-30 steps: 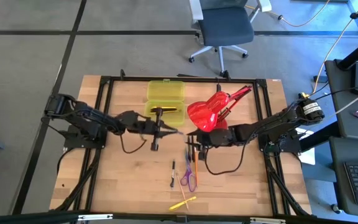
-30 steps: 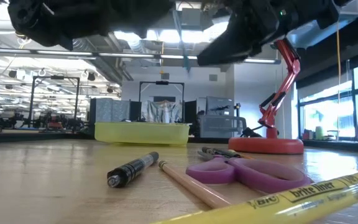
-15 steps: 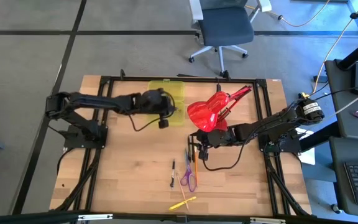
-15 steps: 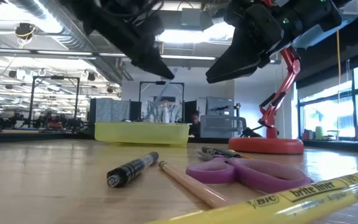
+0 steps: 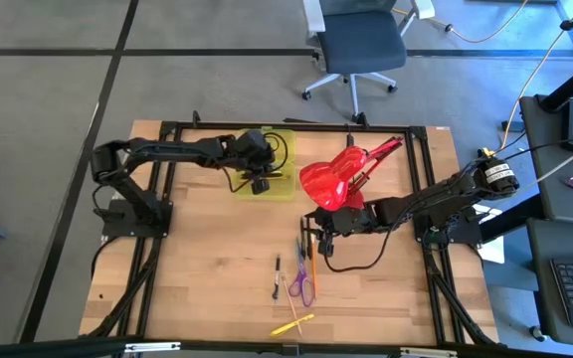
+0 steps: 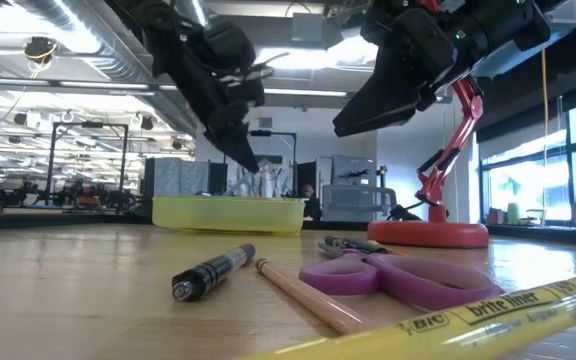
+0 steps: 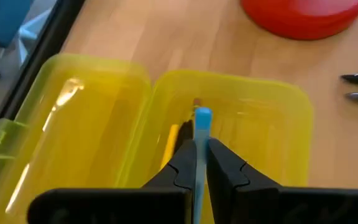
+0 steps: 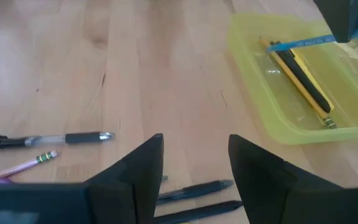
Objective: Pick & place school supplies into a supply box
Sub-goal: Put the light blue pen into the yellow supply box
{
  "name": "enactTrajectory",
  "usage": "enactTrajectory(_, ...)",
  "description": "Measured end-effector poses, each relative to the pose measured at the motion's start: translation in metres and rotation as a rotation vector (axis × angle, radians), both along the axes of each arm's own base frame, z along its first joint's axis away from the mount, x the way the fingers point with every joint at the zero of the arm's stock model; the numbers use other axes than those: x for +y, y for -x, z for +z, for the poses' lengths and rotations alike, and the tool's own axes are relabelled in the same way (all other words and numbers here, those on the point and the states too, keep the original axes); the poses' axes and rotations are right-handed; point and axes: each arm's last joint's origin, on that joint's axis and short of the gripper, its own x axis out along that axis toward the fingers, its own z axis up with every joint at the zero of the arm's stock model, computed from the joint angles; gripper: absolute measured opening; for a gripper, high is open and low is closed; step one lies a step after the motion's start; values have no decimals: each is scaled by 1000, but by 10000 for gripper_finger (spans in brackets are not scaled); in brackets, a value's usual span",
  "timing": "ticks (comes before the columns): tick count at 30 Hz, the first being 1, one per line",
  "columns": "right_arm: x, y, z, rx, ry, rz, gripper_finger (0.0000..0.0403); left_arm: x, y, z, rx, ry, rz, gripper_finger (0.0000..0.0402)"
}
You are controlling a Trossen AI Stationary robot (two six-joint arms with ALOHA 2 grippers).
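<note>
Over supply box (image 5: 267, 164) | left gripper (image 7: 196, 163) clamps blue pen (image 7: 202, 134), wrist-only | right gripper (image 8: 194, 165) agape, empty.

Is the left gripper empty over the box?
No, the left gripper pinches a blue pen above the supply box.

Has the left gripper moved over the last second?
Yes. In the high view the left gripper, shut on a blue pen, went from the open table to over the supply box.

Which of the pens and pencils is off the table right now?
The thin blue pen, pinched in the left pincer above the translucent yellow-green plastic box; the rest lie on wood or in the box.
</note>
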Motion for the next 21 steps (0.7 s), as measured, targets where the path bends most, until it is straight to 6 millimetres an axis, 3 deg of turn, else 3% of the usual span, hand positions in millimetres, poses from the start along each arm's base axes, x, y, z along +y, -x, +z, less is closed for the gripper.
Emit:
enactTrajectory(11,0,2,-3,39,1,9,185,8,-3,-24,80,36,9,18)
enactTrajectory(21,6,7,-10,145,-226,98,185,9,-8,-49,146,92,-17,19)
